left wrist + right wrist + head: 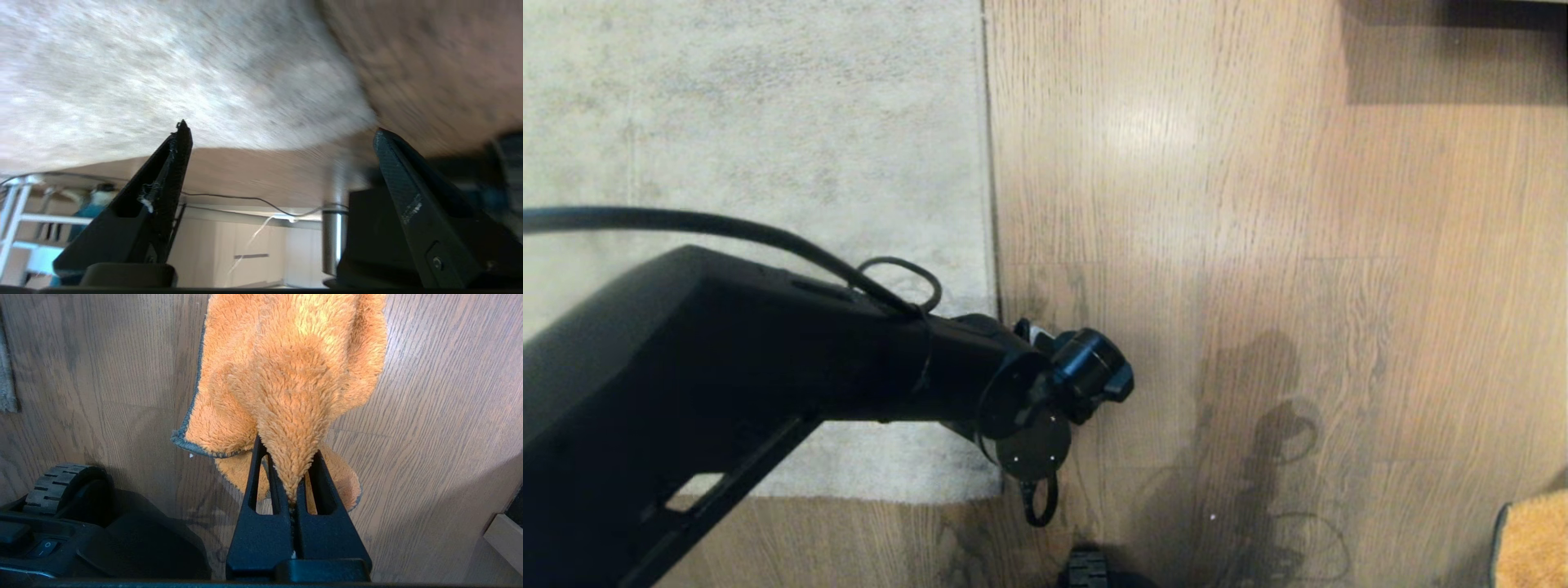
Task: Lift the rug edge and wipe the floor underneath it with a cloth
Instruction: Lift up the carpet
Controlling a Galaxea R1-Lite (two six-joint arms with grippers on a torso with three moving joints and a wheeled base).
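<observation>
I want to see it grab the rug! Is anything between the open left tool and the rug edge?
Nothing visible. The left tool is open, with only bare floor and the rug edge ahead of it. The cloth is off to the side, pinched in the right tool.

Head camera looks steeply down on the rug edge (990,204) and floor (1258,245); left wrist camera sits close above that rug corner (351,118); right wrist camera faces down, near the floor
</observation>
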